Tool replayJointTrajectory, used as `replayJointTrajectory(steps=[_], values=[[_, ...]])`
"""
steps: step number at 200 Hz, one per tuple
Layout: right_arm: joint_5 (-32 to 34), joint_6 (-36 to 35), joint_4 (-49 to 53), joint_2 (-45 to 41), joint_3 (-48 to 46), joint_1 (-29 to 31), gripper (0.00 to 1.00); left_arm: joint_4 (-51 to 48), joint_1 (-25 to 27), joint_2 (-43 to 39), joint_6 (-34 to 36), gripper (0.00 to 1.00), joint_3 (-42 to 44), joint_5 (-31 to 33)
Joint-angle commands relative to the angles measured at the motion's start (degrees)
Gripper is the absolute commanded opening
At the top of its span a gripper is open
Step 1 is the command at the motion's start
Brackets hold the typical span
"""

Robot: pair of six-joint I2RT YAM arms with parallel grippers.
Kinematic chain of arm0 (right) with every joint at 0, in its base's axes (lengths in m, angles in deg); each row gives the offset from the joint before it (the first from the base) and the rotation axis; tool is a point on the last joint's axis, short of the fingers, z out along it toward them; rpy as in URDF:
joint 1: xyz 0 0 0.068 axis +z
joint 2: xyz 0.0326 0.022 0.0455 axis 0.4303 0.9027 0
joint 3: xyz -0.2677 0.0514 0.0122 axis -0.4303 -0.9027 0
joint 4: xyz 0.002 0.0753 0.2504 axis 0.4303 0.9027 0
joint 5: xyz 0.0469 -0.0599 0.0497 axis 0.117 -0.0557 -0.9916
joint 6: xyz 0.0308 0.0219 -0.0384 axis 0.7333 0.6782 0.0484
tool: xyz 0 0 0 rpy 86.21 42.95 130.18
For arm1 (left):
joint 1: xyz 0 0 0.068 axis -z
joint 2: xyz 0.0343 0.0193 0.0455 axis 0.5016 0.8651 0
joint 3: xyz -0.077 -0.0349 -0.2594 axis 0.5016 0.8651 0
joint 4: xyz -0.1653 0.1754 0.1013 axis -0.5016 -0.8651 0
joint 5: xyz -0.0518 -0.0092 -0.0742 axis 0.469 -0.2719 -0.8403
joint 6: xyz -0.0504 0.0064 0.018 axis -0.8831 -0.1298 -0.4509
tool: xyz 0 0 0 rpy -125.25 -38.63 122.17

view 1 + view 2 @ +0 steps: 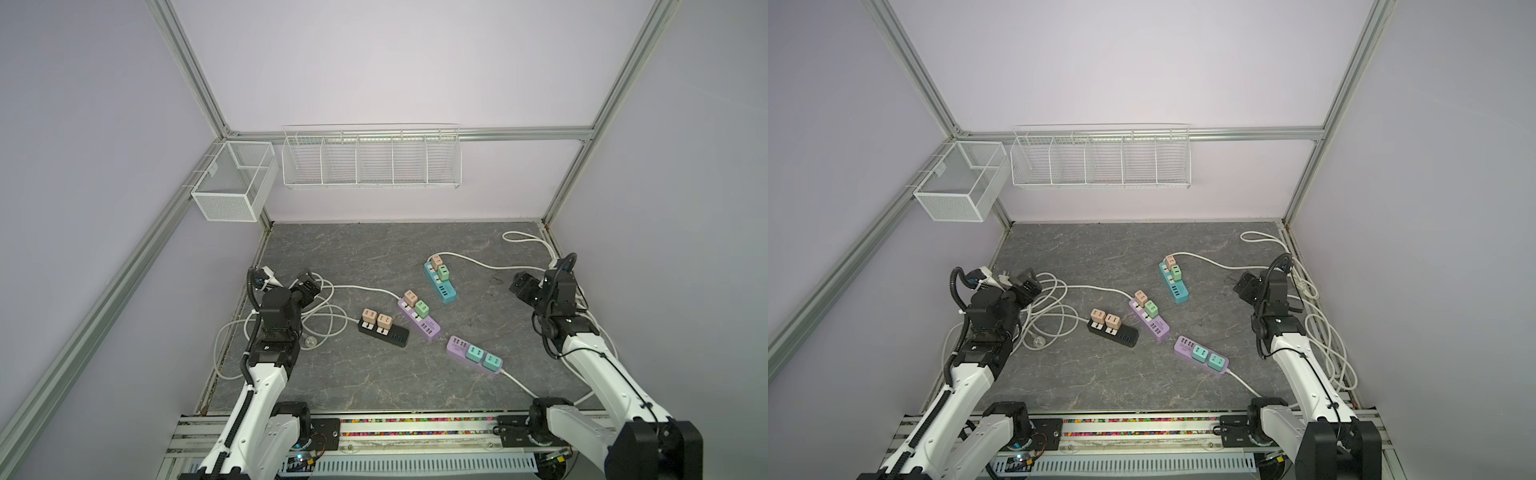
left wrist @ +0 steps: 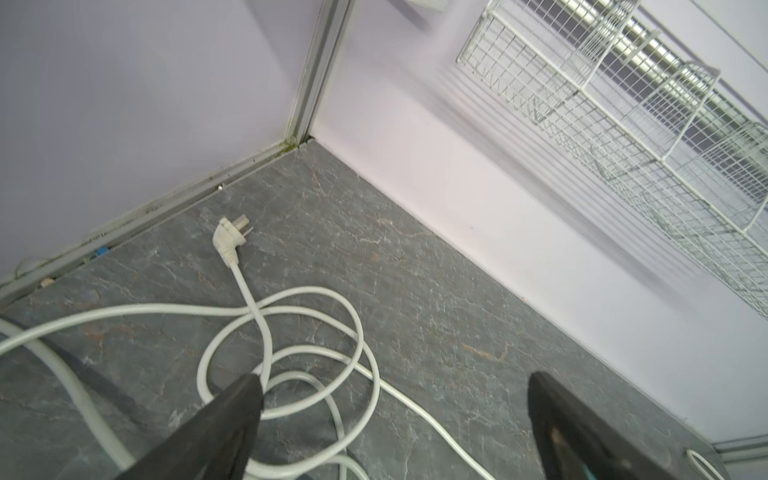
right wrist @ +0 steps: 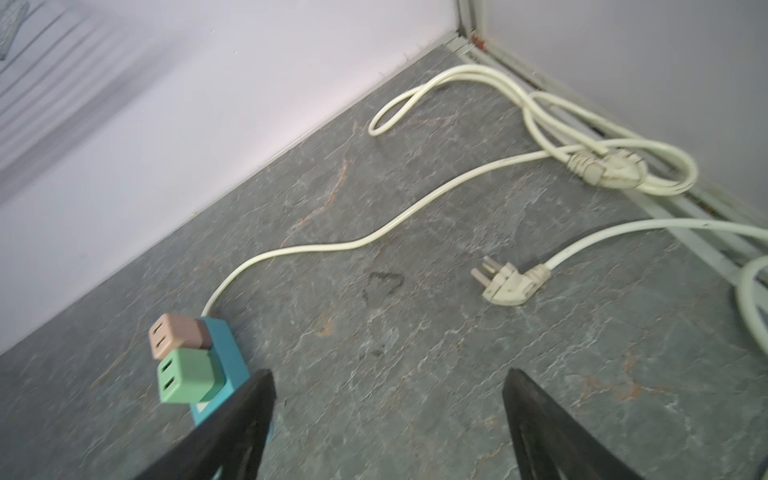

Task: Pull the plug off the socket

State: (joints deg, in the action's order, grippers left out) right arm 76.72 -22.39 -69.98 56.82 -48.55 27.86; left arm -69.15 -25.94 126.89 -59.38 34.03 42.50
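Approach stage: left end effector (image 2: 395,382) and right end effector (image 3: 388,376) stand apart, empty, at the bench (image 1: 332,249) sides; the green plug (image 3: 187,376) sits seated in the teal socket strip (image 3: 226,349) near the right one, and likely needs a braced, straight pull.

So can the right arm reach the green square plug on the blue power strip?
Probably yes. The right gripper is open and empty, and the green square plug on the blue power strip sits just ahead of it, with only bare grey tabletop between them.
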Motion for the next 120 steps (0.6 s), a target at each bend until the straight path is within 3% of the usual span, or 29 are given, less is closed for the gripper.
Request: replayJointTrajectory(steps=[1, 64, 120], values=[[-8.53, -0.90, 4.13, -1.07, 2.60, 2.57, 0.89, -6.25, -0.16, -2.69, -3.64, 0.99, -0.48, -7.48], [-15.51, -6.52, 12.69, 0.29, 8.52, 14.09, 0.88, -17.63, 0.72, -9.78, -6.30, 1.00, -1.15, -14.34], [-18.16, -8.87, 16.53, 2.62, 11.33, 26.10, 0.88, -25.09, 8.38, -13.72, -9.23, 0.99, -0.96, -13.33]])
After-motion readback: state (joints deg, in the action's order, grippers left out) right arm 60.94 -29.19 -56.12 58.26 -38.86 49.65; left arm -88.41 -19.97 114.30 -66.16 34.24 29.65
